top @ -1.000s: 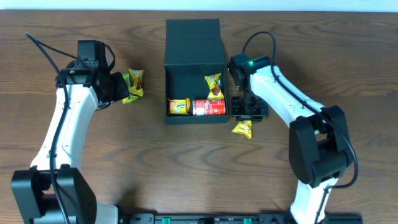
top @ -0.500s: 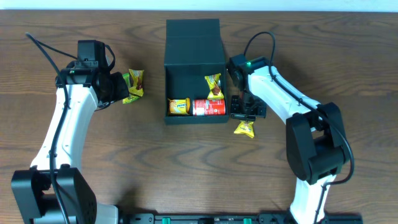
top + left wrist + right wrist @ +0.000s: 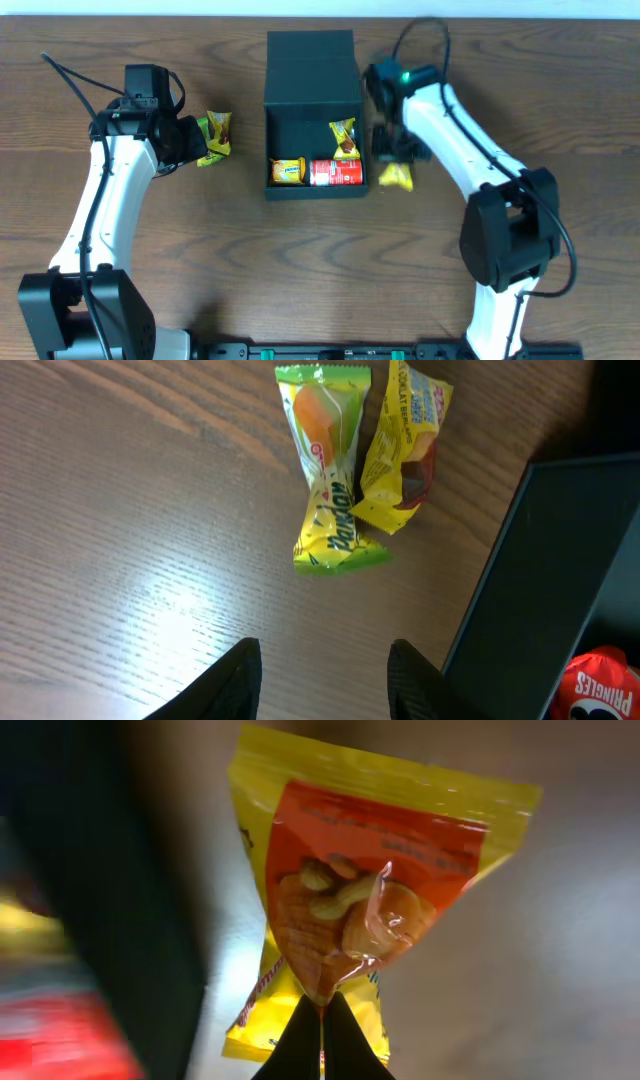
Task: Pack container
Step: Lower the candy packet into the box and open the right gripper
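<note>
On the left, the left gripper (image 3: pixel 325 682) was held open over the table (image 3: pixel 120 560), and nothing was gripped between its fingers. Just past its tips, two snack packets were laid side by side and touching: a green packet (image 3: pixel 328 470) and a yellow packet (image 3: pixel 405 445). The container (image 3: pixel 310 70) was set to the right of them, near but apart, in the middle of the table. Its lid was folded back on the far side, so its inside could be seen. Along its near wall a biscuit packet (image 3: pixel 288 171) and a red can (image 3: pixel 336 173) were laid next to each other. A third packet (image 3: pixel 344 137) was propped by the right wall. On the right, the right gripper (image 3: pixel 322 1020) was pinched shut on one end of a nut packet (image 3: pixel 370 890). This packet was held outside the container, just beside its right wall. The overhead view was blurred there, but the packet was lifted off the table.
</note>
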`<state>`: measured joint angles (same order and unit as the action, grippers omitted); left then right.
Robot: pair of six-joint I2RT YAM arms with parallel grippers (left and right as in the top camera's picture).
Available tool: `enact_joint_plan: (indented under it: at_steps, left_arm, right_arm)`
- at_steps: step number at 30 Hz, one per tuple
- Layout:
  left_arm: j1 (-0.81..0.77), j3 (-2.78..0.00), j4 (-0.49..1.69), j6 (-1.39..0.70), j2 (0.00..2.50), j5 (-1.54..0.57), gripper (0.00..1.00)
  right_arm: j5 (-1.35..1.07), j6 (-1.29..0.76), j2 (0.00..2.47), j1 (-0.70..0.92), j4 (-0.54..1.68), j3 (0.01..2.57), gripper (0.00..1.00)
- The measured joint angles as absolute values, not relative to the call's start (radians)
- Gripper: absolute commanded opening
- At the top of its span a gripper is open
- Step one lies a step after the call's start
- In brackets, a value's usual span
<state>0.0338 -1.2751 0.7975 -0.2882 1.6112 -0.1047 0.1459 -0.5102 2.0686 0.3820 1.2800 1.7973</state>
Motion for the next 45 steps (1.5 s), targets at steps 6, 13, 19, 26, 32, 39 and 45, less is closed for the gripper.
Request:
enact_joint_plan:
  at_steps: [6,13,19,26,32,39,45]
  left_arm:
    - [0.034,-1.275,0.797,-0.288,1.611,-0.105,0.42]
    - [0.034,-1.275,0.797,-0.288,1.611,-0.105,0.42]
    - [0.034,-1.275,0.797,-0.288,1.611,-0.105,0.42]
    - [0.034,-1.275,0.797,-0.289,1.611,-0.105,0.42]
    - [0.034,-1.275,0.797,-0.288,1.611,-0.105,0.42]
    - [0.034,-1.275,0.798,-0.288,1.611,-0.105,0.42]
    - [0.034,-1.275,0.801,-0.288,1.611,-0.105,0.42]
  right_arm:
    - [0.163,-0.404,2.067,0.409,1.237,2.046,0.02]
    - [0.002,-0.231,2.080,0.499,1.154,2.058,0.01]
    - [-0.099,-0.130,2.168,0.530,1.196,2.059,0.01]
    - [-0.146,-0.069,2.200,0.530,1.250,2.059,0.01]
    - [-0.138,-0.082,2.237,0.530,1.248,2.059,0.01]
    - [-0.095,-0.168,2.281,0.530,1.199,2.060,0.01]
    - [-0.067,-0.242,2.291,0.530,1.179,2.060,0.02]
